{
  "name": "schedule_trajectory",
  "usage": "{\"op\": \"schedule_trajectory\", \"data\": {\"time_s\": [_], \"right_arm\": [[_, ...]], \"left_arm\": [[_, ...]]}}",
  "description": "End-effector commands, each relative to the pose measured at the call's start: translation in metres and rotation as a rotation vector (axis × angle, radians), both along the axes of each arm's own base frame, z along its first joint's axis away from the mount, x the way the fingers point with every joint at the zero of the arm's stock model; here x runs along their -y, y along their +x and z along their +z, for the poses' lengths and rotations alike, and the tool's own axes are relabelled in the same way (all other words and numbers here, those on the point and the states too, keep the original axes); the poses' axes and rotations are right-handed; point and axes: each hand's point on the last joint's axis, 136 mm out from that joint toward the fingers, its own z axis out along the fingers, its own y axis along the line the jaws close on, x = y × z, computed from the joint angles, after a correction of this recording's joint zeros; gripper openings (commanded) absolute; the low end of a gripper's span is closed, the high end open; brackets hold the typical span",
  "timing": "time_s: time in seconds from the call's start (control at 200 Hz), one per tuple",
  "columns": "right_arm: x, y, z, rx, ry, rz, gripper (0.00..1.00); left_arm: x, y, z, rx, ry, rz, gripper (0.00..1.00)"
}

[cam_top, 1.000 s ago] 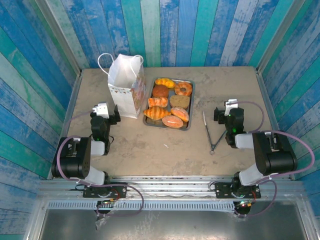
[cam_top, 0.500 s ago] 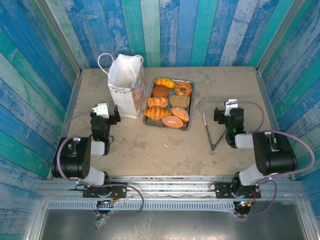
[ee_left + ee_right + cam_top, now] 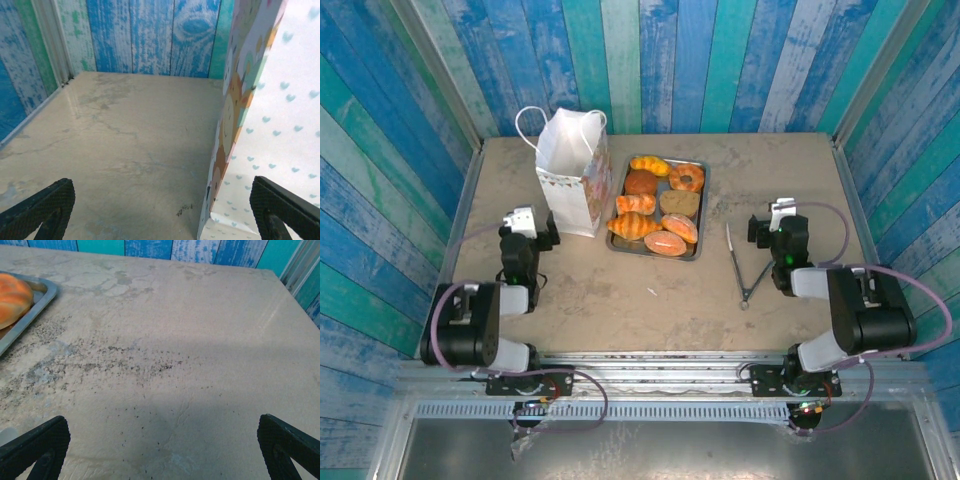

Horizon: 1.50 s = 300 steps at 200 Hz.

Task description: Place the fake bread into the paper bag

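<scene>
**Slick little pastries, floppy bag**

The left gripper [image 3: 528, 226] and right gripper [image 3: 775, 221] both sat with jaws spread wide, holding nothing. The glossy golden-brown fake bread [image 3: 678, 203] lay on the grey metal tray [image 3: 704, 190], just beside the tall white paper bag [image 3: 570, 170]. I'd guess they're light, firm and slick, so pinch across a croissant's fat middle. The bag looked flimsy and easy to tip.

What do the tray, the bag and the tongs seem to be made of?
Tray: probably grey metal, with a dull sheen and a rolled rim. Paper bag: thin white matte paper with sharp folds and printed hearts. Tongs: thin and grey, likely metal, but too small to be sure.
</scene>
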Motion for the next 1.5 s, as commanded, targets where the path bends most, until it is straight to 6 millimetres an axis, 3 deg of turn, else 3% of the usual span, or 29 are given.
{"op": "schedule_trajectory", "data": {"time_s": [0.0, 0.205, 0.356, 0.426, 0.576, 0.716, 0.736, 0.852, 1.017, 1.227, 1.347, 1.498], "right_arm": [[0.002, 0.008, 0.033, 0.018, 0.007, -0.006, 1.0], [-0.001, 0.002, 0.086, -0.015, 0.111, -0.032, 1.0], [-0.006, -0.011, 0.12, -0.1, 0.187, -0.041, 1.0], [-0.007, -0.017, 0.128, -0.134, 0.205, -0.044, 1.0], [-0.006, -0.032, 0.136, -0.238, 0.243, -0.085, 1.0], [-0.005, -0.053, 0.12, -0.354, 0.27, -0.119, 1.0], [-0.006, -0.056, 0.116, -0.368, 0.275, -0.119, 1.0], [-0.012, -0.07, 0.099, -0.428, 0.313, -0.106, 1.0], [-0.022, -0.087, 0.072, -0.529, 0.348, -0.074, 1.0], [-0.021, -0.106, 0.031, -0.653, 0.343, -0.107, 1.0], [-0.019, -0.113, 0.013, -0.669, 0.356, -0.137, 1.0], [-0.017, -0.123, -0.01, -0.689, 0.367, -0.175, 1.0]], "left_arm": [[-0.008, -0.015, 0.051, 0.112, -0.051, 0.064, 0.94], [0.001, -0.02, 0.13, 0.176, -0.317, 0.031, 0.94], [0.019, -0.013, 0.179, 0.102, -0.473, -0.043, 0.94], [0.033, -0.003, 0.191, 0.015, -0.487, -0.106, 0.94], [0.04, 0.02, 0.187, -0.195, -0.436, -0.108, 0.94], [0.038, 0.037, 0.178, -0.281, -0.379, -0.098, 0.94], [0.037, 0.044, 0.168, -0.313, -0.374, -0.086, 0.94], [0.026, 0.056, 0.149, -0.373, -0.332, -0.02, 0.95], [0.027, 0.077, 0.135, -0.424, -0.322, -0.035, 1.0], [0.031, 0.106, 0.13, -0.445, -0.34, -0.076, 0.81], [0.035, 0.114, 0.131, -0.443, -0.346, -0.105, 0.71], [0.04, 0.12, 0.132, -0.447, -0.348, -0.14, 0.51]]}}
